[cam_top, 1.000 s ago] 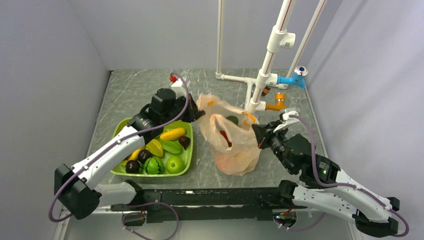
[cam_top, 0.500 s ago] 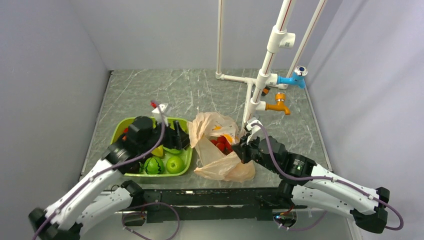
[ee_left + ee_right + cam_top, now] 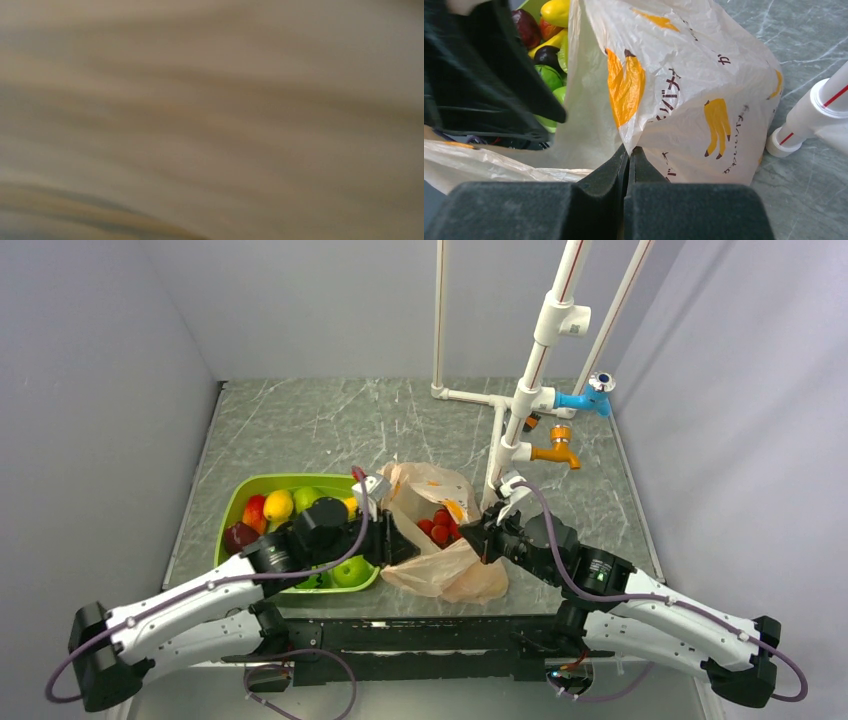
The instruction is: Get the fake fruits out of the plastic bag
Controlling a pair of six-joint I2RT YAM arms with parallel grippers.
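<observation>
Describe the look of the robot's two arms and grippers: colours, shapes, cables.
The left arm and right arm have smooth white shells between rounded black joints, each trailing a looping purple cable. The left gripper and right gripper are black; the right's fingers look matte and tapered.

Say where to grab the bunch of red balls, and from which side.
Probably pinch the bunch of red balls on top, from above through the plastic bag's open mouth; it lies exposed there, right gripper pinching the rim.
</observation>
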